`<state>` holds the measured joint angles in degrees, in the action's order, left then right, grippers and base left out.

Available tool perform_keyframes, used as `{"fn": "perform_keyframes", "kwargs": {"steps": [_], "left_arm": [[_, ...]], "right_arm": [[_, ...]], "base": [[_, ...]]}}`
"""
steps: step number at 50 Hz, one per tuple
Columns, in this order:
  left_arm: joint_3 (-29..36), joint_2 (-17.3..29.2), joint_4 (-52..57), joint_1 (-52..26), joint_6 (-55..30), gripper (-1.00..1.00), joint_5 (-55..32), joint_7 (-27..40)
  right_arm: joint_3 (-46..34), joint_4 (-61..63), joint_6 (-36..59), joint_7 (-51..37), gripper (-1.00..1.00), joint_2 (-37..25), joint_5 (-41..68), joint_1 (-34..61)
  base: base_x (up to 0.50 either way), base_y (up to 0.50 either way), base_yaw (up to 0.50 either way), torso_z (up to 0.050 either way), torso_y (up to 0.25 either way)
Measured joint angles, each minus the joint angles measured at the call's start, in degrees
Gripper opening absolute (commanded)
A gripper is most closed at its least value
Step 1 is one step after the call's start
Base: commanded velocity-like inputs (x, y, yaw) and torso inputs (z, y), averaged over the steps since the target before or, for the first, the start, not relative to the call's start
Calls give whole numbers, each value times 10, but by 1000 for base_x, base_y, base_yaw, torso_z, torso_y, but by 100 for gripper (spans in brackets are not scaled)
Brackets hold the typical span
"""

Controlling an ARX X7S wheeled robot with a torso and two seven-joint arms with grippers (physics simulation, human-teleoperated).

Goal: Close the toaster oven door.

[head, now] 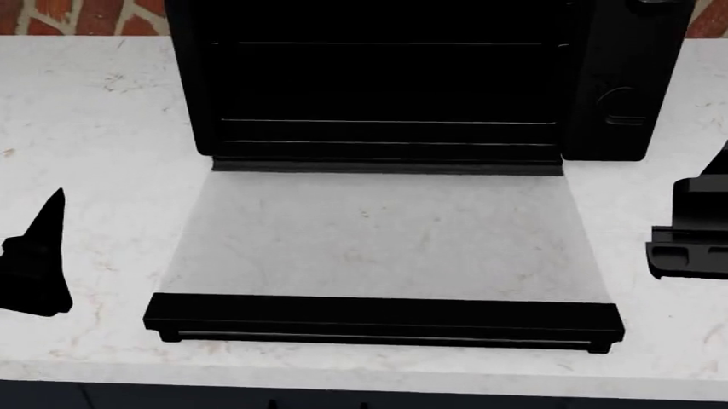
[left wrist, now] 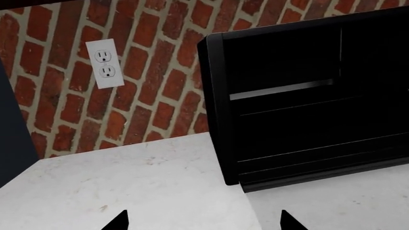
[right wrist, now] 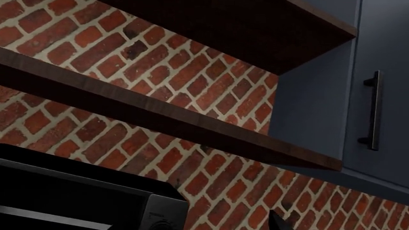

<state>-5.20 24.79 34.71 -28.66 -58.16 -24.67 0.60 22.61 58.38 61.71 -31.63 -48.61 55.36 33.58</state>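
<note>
- Head view shows the toaster oven door point(head: 381, 247) folded fully down, lying flat on the white counter point(head: 91, 128) in front of the toaster oven point(head: 387, 77), its handle bar point(head: 381, 336) along the edge nearest the robot
- Left gripper point(head: 40, 256) sits beside the door's left edge, near but apart from it; in the left wrist view two black fingertips point(left wrist: 118, 221) stand spread with nothing between them, so it reads as released and empty
- Right gripper point(head: 694, 226) hangs just off the door's right side, not touching; whether it is spread or clenched I cannot tell
- Risk, as I judge it: the door lies so low that a finger may scrape the counter instead of getting under the bar
- Lifting from one corner could let the door slip off and drop back
- A hard push might shove the oven backward towards the brick wall point(left wrist: 147, 72)
</note>
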Motion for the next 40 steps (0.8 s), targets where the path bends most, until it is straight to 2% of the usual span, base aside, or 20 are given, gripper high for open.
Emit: {"fn": "perform_keyframes", "kwargs": {"steps": [14,19,23,27,40], "left_arm": [[6,0,1,-2,-2,100,-2,3],[11,2,-2,-1,5,100,1,2],[28,14,-12,7,41,100,18,-10],[64,50,-25,17,108,100,63,-32],[205,214,-57,11,313,100,241,-138]], "right_arm": [[15,0,-17,-6,100,-9,8,-24],[23,0,-26,-9,100,-9,13,-33],[28,0,-30,-12,100,-12,19,-36],[29,-1,-32,-18,100,-15,26,-34],[38,0,-40,-32,100,-25,44,-42]], "base": [[500,186,0,0,1],[0,0,0,0,0],[0,0,0,0,0],[0,0,0,0,0],[0,0,0,0,0]]}}
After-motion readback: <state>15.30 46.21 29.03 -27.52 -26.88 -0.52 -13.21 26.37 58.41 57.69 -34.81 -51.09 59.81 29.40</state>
